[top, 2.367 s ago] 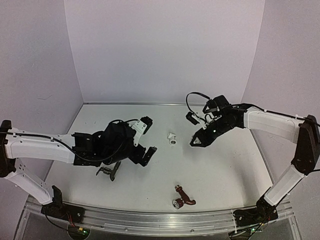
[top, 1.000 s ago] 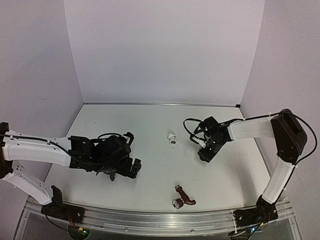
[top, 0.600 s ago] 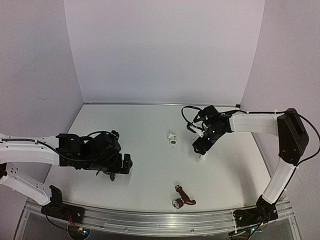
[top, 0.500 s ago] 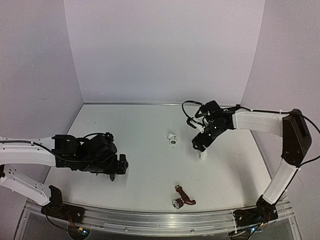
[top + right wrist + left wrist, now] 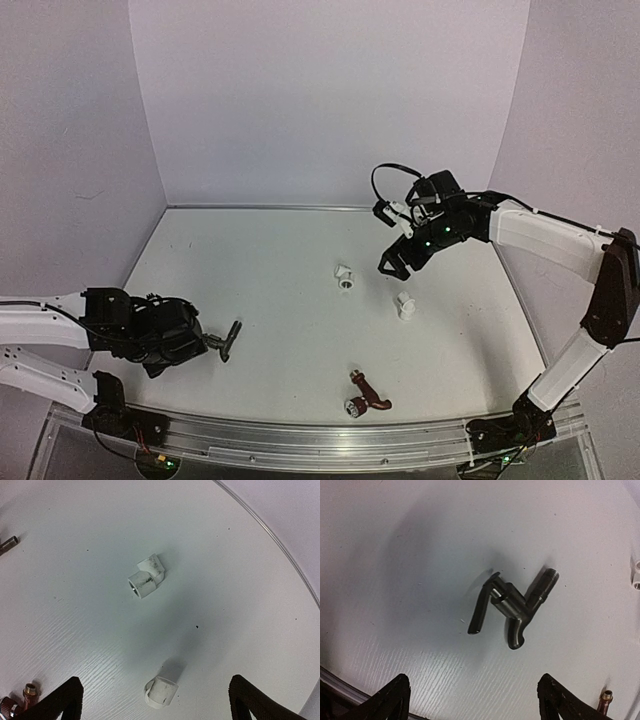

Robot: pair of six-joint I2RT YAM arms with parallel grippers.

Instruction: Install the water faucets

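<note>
Dark faucet (image 5: 512,607) lies loose (untouched) before the spread left claw (image 5: 472,692).

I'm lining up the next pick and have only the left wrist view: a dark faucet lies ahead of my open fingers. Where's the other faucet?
Observer: The reddish-brown faucet lies near the front edge of the table, about centre, with nothing touching it.
Operator: Any fittings to screw them into?
Observer: Two. The middle white fitting sits mid-table, and the right white fitting lies just to its right, apart from it.
Operator: Is the right arm carrying anything?
Observer: No. The right gripper hovers above those fittings with its fingers open and empty.
</note>
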